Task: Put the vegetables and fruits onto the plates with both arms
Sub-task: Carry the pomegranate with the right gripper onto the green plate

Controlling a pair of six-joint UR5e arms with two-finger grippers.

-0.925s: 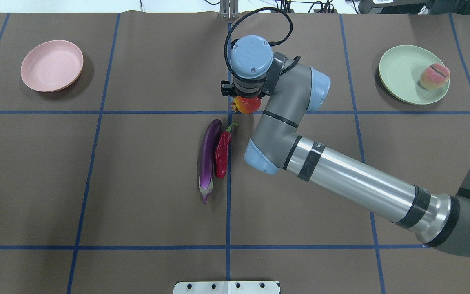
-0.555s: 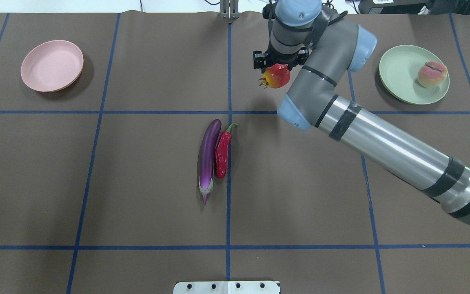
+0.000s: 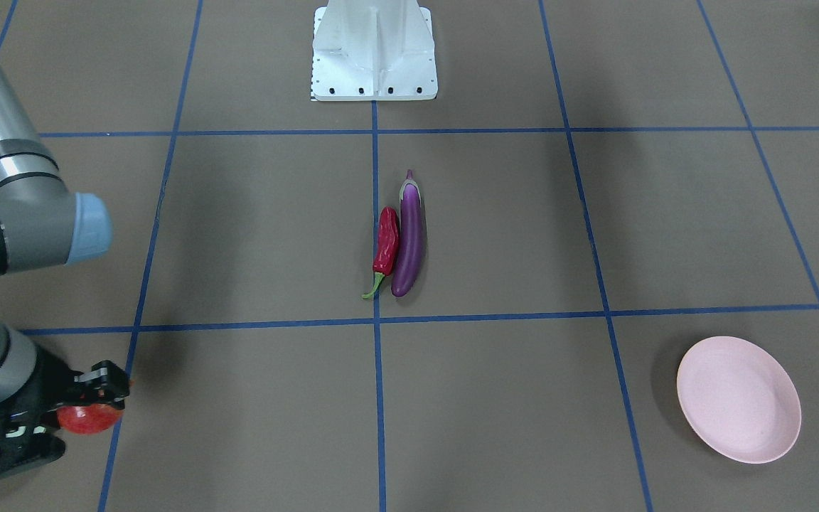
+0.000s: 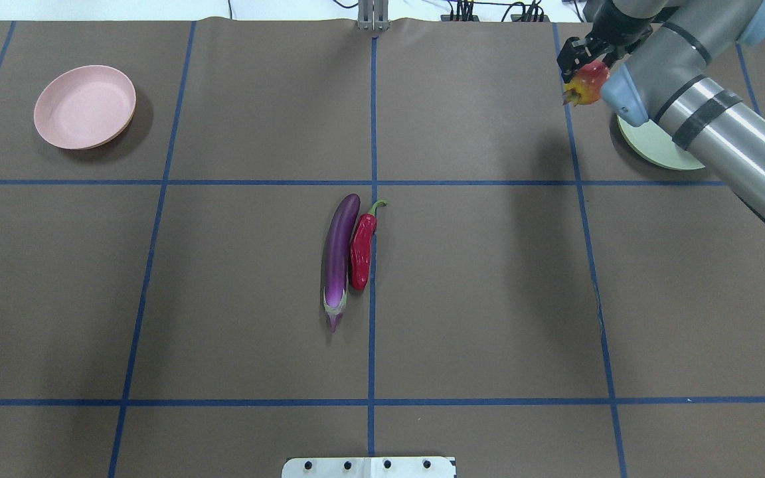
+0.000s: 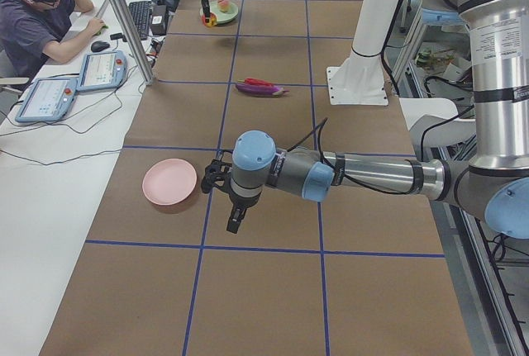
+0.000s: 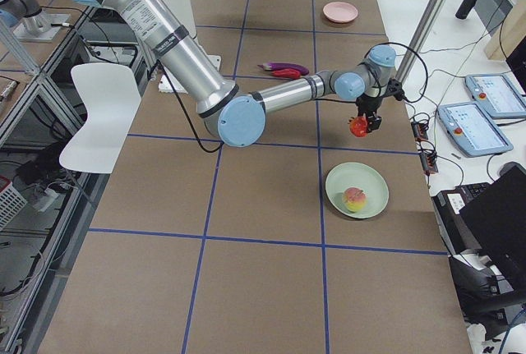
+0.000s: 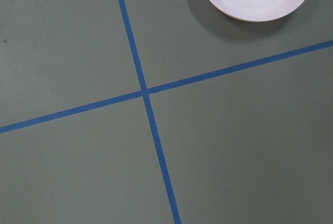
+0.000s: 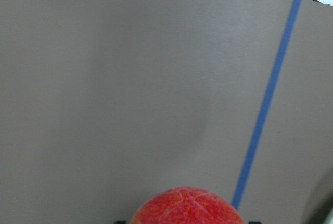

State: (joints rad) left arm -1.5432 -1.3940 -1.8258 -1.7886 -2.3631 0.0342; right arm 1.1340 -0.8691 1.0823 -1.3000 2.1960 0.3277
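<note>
My right gripper [image 4: 583, 72] is shut on the red-orange speckled fruit [image 4: 588, 85] and holds it in the air by the mint green plate's [image 4: 648, 147] left rim. The right side view shows the fruit [image 6: 359, 126] above the table, short of the plate [image 6: 337, 181], and the peach [image 6: 356, 199] lying on it. The purple eggplant [image 4: 337, 259] and red chili [image 4: 362, 249] lie side by side, touching, mid-table. The pink plate [image 4: 84, 106] is bare at the far left. My left gripper [image 5: 235, 225] hangs beside the pink plate [image 5: 169, 182]; it is open.
The white base block [image 4: 369, 467] stands at the near table edge. An operator [image 5: 33, 17] sits at a desk with tablets beyond the far table edge. A metal post [image 5: 124, 17] stands there. A white chair [image 6: 99, 108] is behind the robot.
My right arm has carried the red-orange fruit up from beside the chili, right and away to the green plate's edge. The arm now hides the peach from overhead.
</note>
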